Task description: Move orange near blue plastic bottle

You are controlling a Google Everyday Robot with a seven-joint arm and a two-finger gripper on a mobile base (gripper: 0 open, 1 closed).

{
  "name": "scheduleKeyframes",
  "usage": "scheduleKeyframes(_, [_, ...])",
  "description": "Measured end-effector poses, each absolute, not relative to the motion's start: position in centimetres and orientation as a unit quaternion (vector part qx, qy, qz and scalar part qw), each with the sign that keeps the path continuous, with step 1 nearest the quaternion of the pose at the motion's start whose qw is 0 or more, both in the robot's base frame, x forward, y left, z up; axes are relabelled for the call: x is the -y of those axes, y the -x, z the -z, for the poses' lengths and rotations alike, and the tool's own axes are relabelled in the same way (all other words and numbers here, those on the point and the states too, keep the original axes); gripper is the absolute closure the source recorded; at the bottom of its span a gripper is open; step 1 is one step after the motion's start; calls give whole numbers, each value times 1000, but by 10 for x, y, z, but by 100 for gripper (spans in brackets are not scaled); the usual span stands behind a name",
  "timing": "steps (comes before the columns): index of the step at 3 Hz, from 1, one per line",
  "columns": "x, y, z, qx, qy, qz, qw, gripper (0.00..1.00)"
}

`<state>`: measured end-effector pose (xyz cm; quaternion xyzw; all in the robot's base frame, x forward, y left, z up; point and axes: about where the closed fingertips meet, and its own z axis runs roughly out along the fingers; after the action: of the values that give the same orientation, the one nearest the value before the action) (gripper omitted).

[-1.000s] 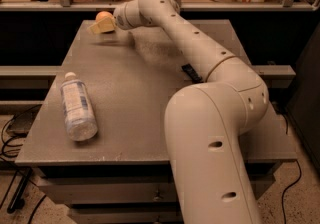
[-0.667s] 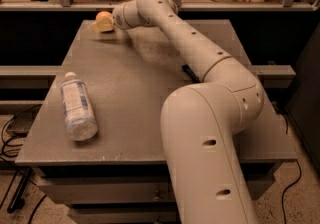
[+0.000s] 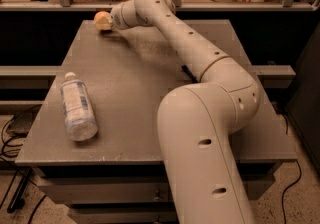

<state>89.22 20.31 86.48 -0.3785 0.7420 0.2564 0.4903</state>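
at the grey table's (image 3: 150,83) far corner, the pincer (image 3: 107,22) meets the orange (image 3: 101,17).

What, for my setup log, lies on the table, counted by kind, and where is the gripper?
orange: 1
blue plastic bottle: 1
dark item partly hidden behind the arm: 1
Total: 3
The gripper is at the orange, near the far left corner of the table.

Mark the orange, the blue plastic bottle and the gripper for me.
orange (image 3: 101,17): camera view, its rounded upper side.
blue plastic bottle (image 3: 77,105): camera view, the label at mid-body.
gripper (image 3: 106,23): camera view, its tip, at the orange and far from the bottle.
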Motion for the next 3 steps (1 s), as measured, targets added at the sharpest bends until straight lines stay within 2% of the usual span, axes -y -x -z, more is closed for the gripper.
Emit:
scheduleKeyframes(1, [-196,-880,-883,-737,397,-250,487,88])
scheduleKeyframes(2, [-179,-846,-915,-722,429,-259,478,100])
scheduleKeyframes(3, [-161,-799,-938,-713,464,-260,456,100])
